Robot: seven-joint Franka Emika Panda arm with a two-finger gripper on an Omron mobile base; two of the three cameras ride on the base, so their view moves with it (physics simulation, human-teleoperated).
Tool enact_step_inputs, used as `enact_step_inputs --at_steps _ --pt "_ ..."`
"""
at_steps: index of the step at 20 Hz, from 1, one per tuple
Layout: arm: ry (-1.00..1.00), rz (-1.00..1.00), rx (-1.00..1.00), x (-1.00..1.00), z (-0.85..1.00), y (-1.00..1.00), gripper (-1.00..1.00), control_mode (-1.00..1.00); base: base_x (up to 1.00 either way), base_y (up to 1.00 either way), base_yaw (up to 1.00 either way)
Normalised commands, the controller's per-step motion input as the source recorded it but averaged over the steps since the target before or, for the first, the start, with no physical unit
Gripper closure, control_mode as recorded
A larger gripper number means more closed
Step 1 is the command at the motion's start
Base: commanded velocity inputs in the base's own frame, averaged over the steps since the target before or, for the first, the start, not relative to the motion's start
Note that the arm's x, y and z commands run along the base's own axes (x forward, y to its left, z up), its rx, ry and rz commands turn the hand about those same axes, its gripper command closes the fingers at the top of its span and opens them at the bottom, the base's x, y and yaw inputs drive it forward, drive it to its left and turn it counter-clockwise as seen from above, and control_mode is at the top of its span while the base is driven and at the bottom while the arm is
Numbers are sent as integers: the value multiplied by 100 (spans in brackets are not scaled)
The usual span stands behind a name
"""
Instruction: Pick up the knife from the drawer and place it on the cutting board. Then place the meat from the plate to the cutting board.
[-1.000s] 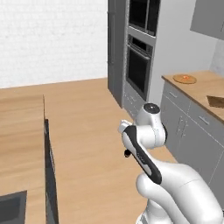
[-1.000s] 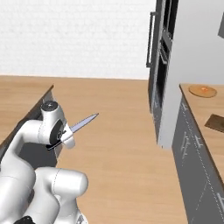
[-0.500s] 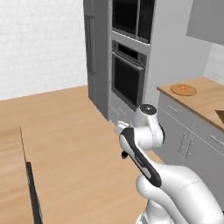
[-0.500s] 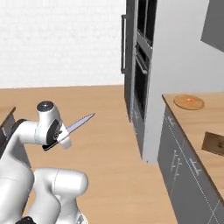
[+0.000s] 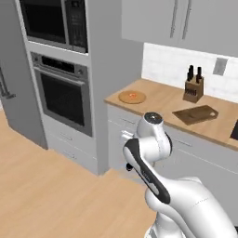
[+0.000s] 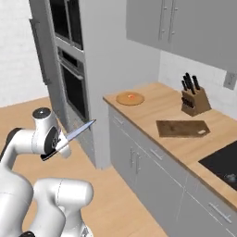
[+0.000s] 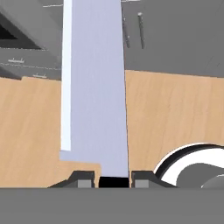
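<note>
Silver and pale in the hand view, the blade of the knife [image 7: 94,87] runs straight up from between the two dark fingertips, which are clamped on its black handle [image 7: 113,181]. From the right base view the gripper [image 6: 54,147] carries the knife [image 6: 76,133] low at the arm's side, point tipped up and forward toward the cabinets, well clear of the floor and the oven tower [image 6: 69,69].

The cutting board [image 6: 181,128] lies flat on the wooden counter [image 6: 162,111], between the knife block [image 6: 194,101] and the counter's front edge, with the round plate [image 6: 130,98] well apart from it, nearer the oven tower. A small orange-red piece, the meat [image 5: 133,95], sits on that plate. Drawer fronts can be made out in these views, but which drawer the knife came from cannot.

The step in hand looks like the carry: knife secured, board not yet reached. To do it well, the arm should lift the knife above counter height before swinging over, so the tip does not catch the cabinet fronts or the counter edge. The blade is best turned to lie along the board's long side and lowered flat until it touches before the fingers let go. Leaving part of the board bare would keep room for the meat, and approaching from the front would keep clear of the knife block
</note>
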Motion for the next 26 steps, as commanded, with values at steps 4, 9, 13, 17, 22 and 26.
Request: enact_step_inputs --at_steps 4,9,13,17,22,26 --pt "0 0 0 0 0 0 100 100 56 0 -78" --pt "0 0 0 0 0 0 100 100 46 9 -75" --pt "0 0 0 0 0 0 100 100 28 14 -72" --pt "0 0 0 0 0 0 100 100 16 66 -63" --pt "0 0 0 0 0 0 100 100 1 100 -48" --pt "0 0 0 0 0 0 100 100 21 98 -43"
